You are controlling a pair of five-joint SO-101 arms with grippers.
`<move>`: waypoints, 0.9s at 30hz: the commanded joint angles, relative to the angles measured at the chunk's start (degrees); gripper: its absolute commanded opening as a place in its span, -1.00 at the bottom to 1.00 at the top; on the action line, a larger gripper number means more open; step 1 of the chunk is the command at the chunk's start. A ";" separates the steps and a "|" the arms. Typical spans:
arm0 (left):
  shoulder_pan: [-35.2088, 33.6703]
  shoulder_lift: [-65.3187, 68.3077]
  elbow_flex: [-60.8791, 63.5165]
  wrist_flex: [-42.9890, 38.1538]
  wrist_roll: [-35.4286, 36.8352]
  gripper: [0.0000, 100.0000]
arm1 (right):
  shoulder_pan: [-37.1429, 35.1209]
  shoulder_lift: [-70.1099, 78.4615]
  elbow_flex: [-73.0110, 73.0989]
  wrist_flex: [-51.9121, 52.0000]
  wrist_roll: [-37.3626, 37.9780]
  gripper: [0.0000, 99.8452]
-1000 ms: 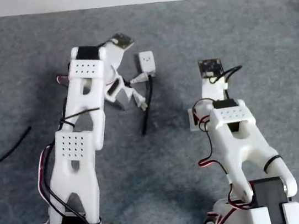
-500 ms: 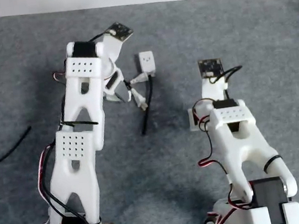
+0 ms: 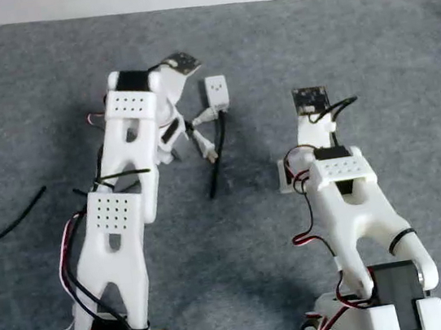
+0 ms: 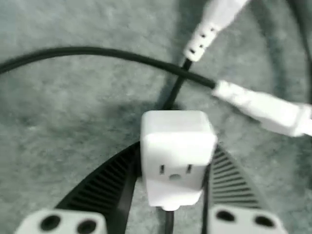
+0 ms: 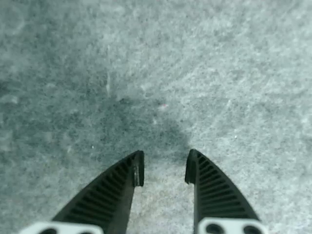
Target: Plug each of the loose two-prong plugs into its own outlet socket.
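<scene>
Left claw point(image 4: 176, 161): closing on a white socket block point(image 4: 178, 141), up in the upper left-centre of the high view.
Plugs: two white ones, first plug point(image 3: 205, 116) and second plug point(image 3: 204, 145), loose on the carpet just right of that arm, by a black cord point(image 3: 219, 165).
Spare socket point(image 3: 217, 92): upper middle of the high view, just above the plugs.
Right claw point(image 5: 163, 168): released, over grey carpet point(image 5: 146, 73).

Socket: white boxy plastic outlet socket point(image 4: 178, 156), plain, dark slots.
My L fingers point(image 4: 105, 187): black, ribbed; white bases.
My R fingers point(image 5: 214, 195): same black ribbing.
Plugs: white moulded two-prong plugs point(image 4: 263, 107), black cords point(image 4: 97, 52).
Floor: grey speckled felt mat point(image 5: 219, 73).
My arms: white plastic arm shells point(image 3: 113, 217) w/ dot-grid holes; red+black wires point(image 3: 309, 210).
</scene>
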 commanded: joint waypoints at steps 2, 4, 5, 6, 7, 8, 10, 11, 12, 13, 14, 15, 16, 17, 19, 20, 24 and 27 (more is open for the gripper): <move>-1.01 -5.05 4.44 1.49 0.18 -0.84 | 0.40 -0.22 -2.42 -0.92 -0.26 -0.70; -0.84 -9.89 9.63 1.49 2.02 -0.84 | 0.40 -0.22 -2.42 -0.92 -0.26 -0.70; -0.84 -13.14 12.97 1.49 2.46 -0.84 | 0.40 -0.22 -2.42 -0.92 -0.26 -0.70; -0.75 -16.92 16.57 1.49 2.55 -0.84 | 0.40 -0.22 -2.42 -0.92 -0.26 -0.70; -0.66 -21.14 20.62 1.49 2.55 -0.84 | 0.40 -0.22 -2.42 -0.92 -0.26 -0.70; -0.31 -25.45 25.01 1.49 2.46 -0.84 | 0.40 -0.22 -2.42 -0.92 -0.26 -0.70; 0.40 -34.59 35.65 1.49 2.29 -0.84 | 0.40 -0.22 -2.42 -0.92 -0.26 -0.70; 1.19 -39.08 42.07 1.49 0.70 -0.84 | 0.40 -0.22 -2.42 -0.92 -0.26 -0.70; 2.15 -43.74 49.54 1.49 -2.20 -0.84 | 0.40 -0.22 -2.42 -0.92 -0.26 -0.70; 3.74 -47.87 57.36 1.49 -5.80 -0.84 | 0.40 -0.22 -2.42 -0.92 -0.26 -0.70; 5.58 -51.65 65.19 1.41 -9.85 -0.84 | 0.40 -0.22 -2.42 -0.92 -0.26 -0.70; 7.08 -55.34 72.57 1.14 -14.24 -0.85 | 0.40 -0.22 -2.42 -0.92 -0.26 -0.70; 8.13 -58.51 79.08 0.97 -18.37 -0.85 | 0.40 -0.22 -2.42 -0.92 -0.26 -0.70; 8.92 -61.14 84.44 -0.35 -21.54 -0.85 | 0.40 -0.22 -2.42 -0.92 -0.26 -0.70; 8.92 -64.92 92.18 -6.24 -24.09 -0.85 | 0.40 -0.22 -2.42 -0.92 -0.26 -0.70; 8.40 -65.54 95.08 -9.67 -24.79 -0.84 | 0.40 -0.22 -2.42 -0.92 -0.26 -0.70; 4.70 -62.99 98.24 -18.90 -25.41 -0.75 | 0.40 -0.22 -2.42 -0.84 -0.26 -0.70; 2.77 -60.70 94.02 -18.64 -23.38 -0.46 | 0.40 -0.22 -2.42 -0.84 -0.26 -0.70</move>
